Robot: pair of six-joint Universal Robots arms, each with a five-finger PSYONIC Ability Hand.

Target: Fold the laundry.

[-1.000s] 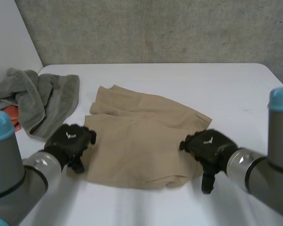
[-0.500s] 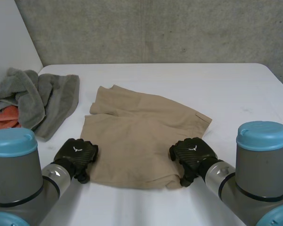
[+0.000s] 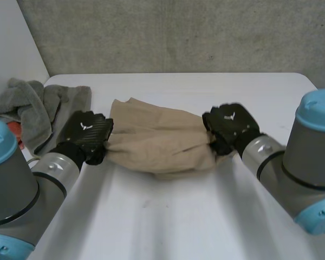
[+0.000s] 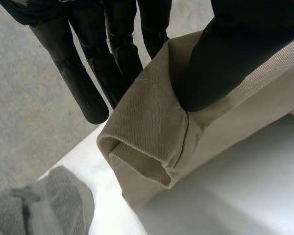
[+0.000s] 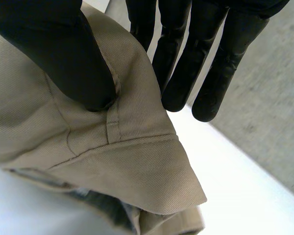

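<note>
Tan shorts (image 3: 157, 142) lie across the middle of the white table (image 3: 168, 222), their near edge lifted off it and carried toward the far edge. My left hand (image 3: 85, 132) pinches the shorts' left near corner (image 4: 152, 142) between thumb and fingers. My right hand (image 3: 229, 125) pinches the right near corner (image 5: 132, 147) the same way. Both corners hang above the table, and the cloth sags between the two hands.
A grey towel (image 3: 40, 108) lies heaped at the table's left edge, with something orange (image 3: 13, 130) under it; the towel (image 4: 34, 205) also lies past the left hand's corner. A concrete wall (image 3: 179, 32) stands behind the table.
Both hands closed on the shorts' near corners, lifted them and carried them away from me toward the far edge, so the shorts now bunch up between them.
</note>
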